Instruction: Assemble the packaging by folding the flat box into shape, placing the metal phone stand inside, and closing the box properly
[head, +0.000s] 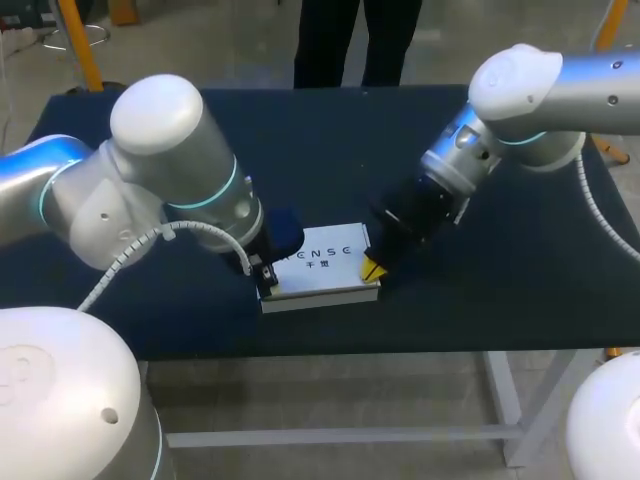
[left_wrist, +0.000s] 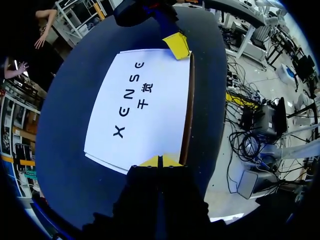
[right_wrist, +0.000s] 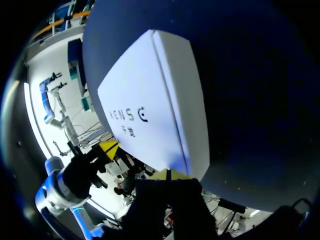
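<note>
Toward 6 o'clock on the dark table (head: 500, 290), close to its front edge, our white box (head: 322, 265) lies flat with its lettered side up. Our left gripper (left_wrist: 159, 161) has its two yellow tips squeezed together with nothing between them. The tips touch the box at its 9 o'clock end. Our right gripper (right_wrist: 169, 174) also has its tips tight together and holds nothing. It rests on the box's 3 o'clock end. Black letters run across the white top.

even overhead light; the white box (head: 322, 262) glares slightly, shadows seemingly soft beneath.
</note>
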